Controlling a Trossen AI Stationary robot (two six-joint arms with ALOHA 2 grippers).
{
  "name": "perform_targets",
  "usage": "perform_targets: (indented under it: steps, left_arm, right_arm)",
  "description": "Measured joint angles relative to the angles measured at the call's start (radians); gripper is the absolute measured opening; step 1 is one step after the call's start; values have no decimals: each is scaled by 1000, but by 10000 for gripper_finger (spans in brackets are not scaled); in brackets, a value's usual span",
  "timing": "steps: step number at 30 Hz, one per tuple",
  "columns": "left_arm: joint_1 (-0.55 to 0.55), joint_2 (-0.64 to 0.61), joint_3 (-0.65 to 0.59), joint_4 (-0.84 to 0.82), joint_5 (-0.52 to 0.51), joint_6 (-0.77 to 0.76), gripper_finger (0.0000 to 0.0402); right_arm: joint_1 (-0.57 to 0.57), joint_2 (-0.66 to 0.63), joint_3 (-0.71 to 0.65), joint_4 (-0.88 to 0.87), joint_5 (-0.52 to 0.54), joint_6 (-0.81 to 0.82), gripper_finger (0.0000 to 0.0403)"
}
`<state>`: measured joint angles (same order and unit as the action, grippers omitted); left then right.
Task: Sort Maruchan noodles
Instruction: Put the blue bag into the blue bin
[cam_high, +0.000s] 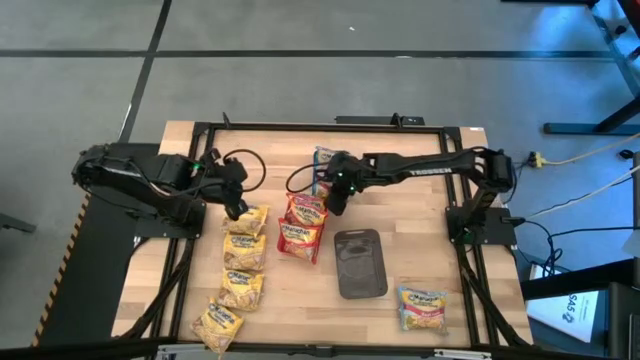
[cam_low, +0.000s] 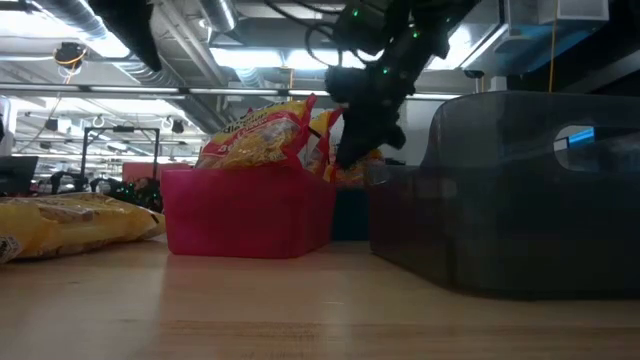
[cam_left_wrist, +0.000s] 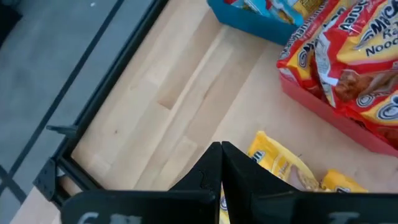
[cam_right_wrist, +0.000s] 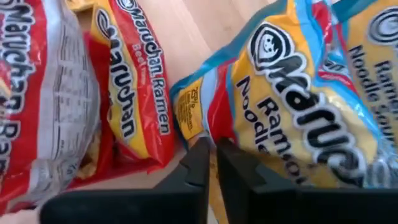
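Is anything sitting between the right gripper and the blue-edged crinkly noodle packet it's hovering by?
Nothing visible does. The right gripper sits nearly closed right at the edge of the blue-edged crinkly plastic noodle packet, with noodle packets and a strip of bare wooden table showing past its tips. The red crinkly packets lie off to one side.

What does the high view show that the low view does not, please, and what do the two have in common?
Only the high view shows the left gripper above the top of a column of yellow packets, the teal tray, and a lone blue-and-pink packet near the front right. Only the low view shows the pink tray side-on, with packets standing up above its rim. Both show the right gripper by the red packets, and the grey tray.
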<state>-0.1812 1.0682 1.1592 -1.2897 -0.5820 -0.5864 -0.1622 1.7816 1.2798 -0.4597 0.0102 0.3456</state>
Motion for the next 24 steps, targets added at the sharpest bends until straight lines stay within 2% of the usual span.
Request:
perform_targets:
  steps: [3,10,18,24]
  left_arm:
    - [-6,-8,1,10,-2,5,0]
    - [-10,-15,1,21,1,12,0]
    - [-10,-16,1,21,1,12,0]
    - [-10,-16,1,21,1,12,0]
  right_arm:
    - [-3,25,1,2,-16,17,13]
    - [-2,59,1,27,76,33,4]
    - [-1,98,2,32,47,69,11]
    - [-1,70,50,34,26,66,11]
